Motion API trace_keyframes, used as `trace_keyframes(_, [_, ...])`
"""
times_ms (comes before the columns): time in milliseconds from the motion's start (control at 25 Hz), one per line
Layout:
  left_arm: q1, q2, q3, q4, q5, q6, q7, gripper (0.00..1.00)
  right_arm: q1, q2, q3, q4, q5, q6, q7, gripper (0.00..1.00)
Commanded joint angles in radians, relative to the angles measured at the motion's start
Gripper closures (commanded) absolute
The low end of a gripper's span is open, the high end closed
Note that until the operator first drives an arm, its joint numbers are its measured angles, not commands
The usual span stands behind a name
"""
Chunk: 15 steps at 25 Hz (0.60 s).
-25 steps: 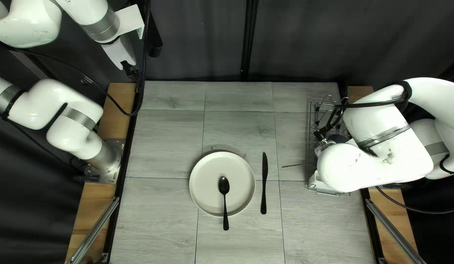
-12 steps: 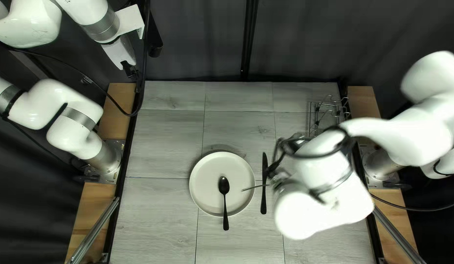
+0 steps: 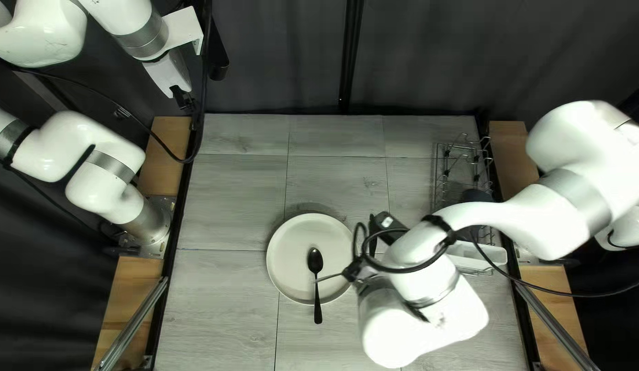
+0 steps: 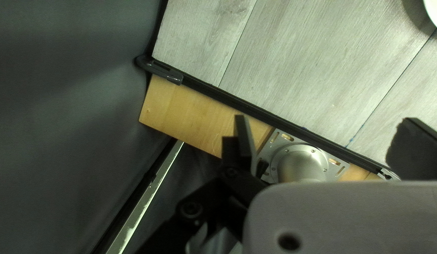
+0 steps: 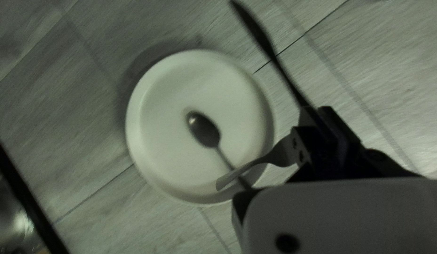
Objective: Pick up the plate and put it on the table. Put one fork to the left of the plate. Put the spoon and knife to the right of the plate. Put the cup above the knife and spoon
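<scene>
In the top left view the white plate (image 3: 299,240) lies mid-table, with the black spoon (image 3: 315,261) across it, handle over the rim. My right gripper (image 3: 352,272) is over the plate's right side, and a thin utensil (image 3: 326,277) juts from it. The right wrist view shows my right gripper (image 5: 323,123) closed on this fork-like utensil (image 5: 280,153), whose end hangs over the plate (image 5: 166,113) and spoon (image 5: 204,130). The knife (image 5: 265,42) lies beside the plate, partly behind the fingers. My left gripper (image 3: 185,101) is beyond the table's far left corner; in its wrist view the left gripper (image 4: 329,136) is open and empty.
A wire rack (image 3: 443,168) stands at the table's right side, holding a dark round item (image 3: 476,195) and a white container (image 3: 483,255). My right forearm crosses in front of the rack. A wooden strip (image 3: 169,148) and black rail run along the left edge.
My right arm has swung left and nearer, from the rack to the plate, bringing the utensil over the plate and covering most of the knife. My left arm has not moved.
</scene>
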Motion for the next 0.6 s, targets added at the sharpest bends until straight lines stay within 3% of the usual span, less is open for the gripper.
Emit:
trace_keyframes(40, [0.000,0.000,0.000,0.000,0.000,0.000,0.000,0.00,-0.039,-0.026,-0.018,-0.127,-0.066,-0.191,0.008,1.00])
trace_keyframes(280, [0.000,0.000,0.000,0.000,0.000,0.000,0.000,0.00,-0.057,-0.008,-0.028,-0.176,-0.103,-0.290,0.003,1.00])
trace_keyframes(600, [0.000,0.000,0.000,0.000,0.000,0.000,0.000,0.00,-0.132,-0.062,-0.052,-0.325,-0.162,-0.515,-0.045,1.00])
